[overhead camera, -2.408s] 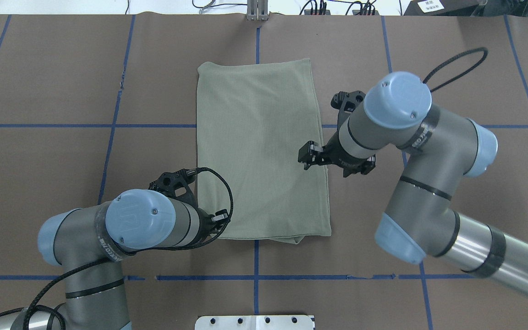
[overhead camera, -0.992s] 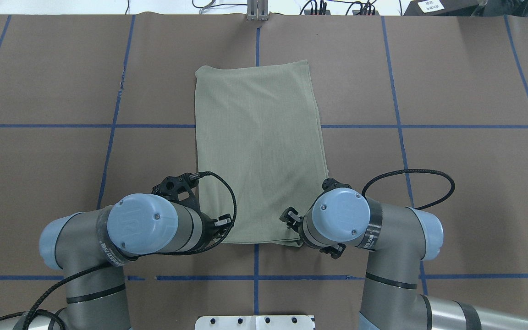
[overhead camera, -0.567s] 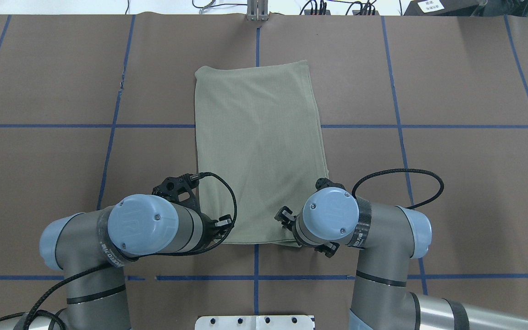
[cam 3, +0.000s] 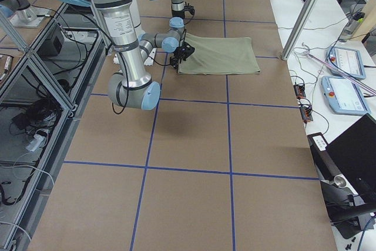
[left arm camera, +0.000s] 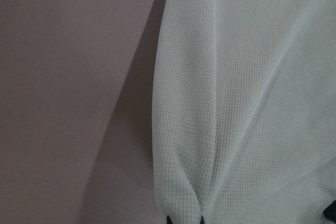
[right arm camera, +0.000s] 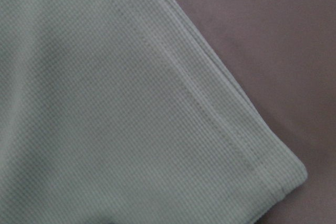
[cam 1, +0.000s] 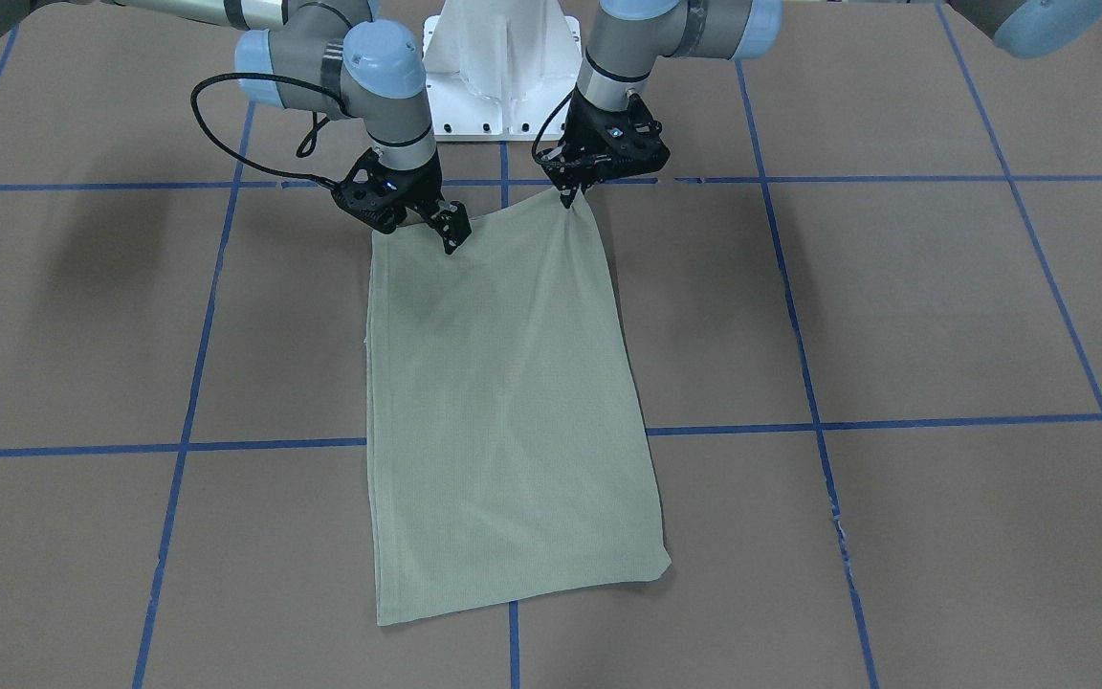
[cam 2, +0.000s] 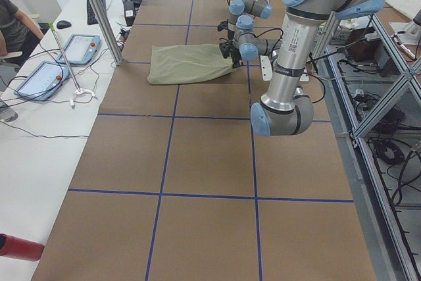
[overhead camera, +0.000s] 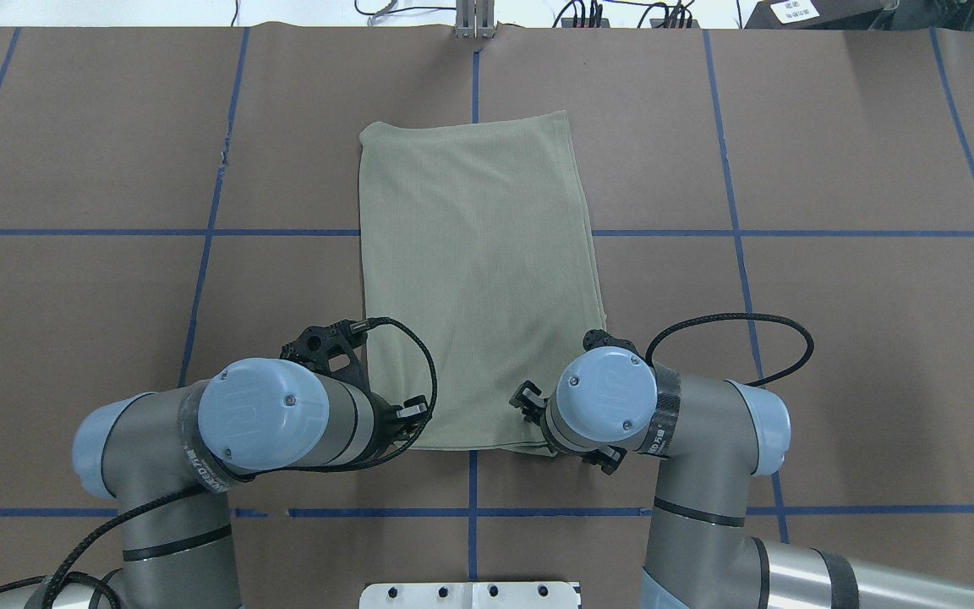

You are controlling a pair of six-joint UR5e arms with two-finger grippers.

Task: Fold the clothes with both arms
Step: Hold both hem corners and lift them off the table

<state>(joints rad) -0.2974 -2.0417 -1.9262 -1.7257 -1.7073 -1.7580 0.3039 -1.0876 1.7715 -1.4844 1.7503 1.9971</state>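
Sage-green knit covered the right part of the left wrist view, where the left claw (cam 1: 570, 198) was clamped tight on the near corner of the shirt (overhead camera: 478, 279), drawing it into a small raised peak with creases fanning away from the pinch. The right claw (cam 1: 436, 228) stood with its jaws apart over the other near corner and gripped nothing. That corner lay flat, its stitched hem plain in the right wrist view. Whether the claw touched the cloth I could not tell.

Blue tape lines (overhead camera: 284, 232) crossed the brown counter (overhead camera: 834, 338), and the white pedestal base (cam 1: 503, 67) stood near the shirt's near edge. The shirt lay at the counter's middle, folded into a long rectangle running away from the robot, smooth apart from faint wrinkles.
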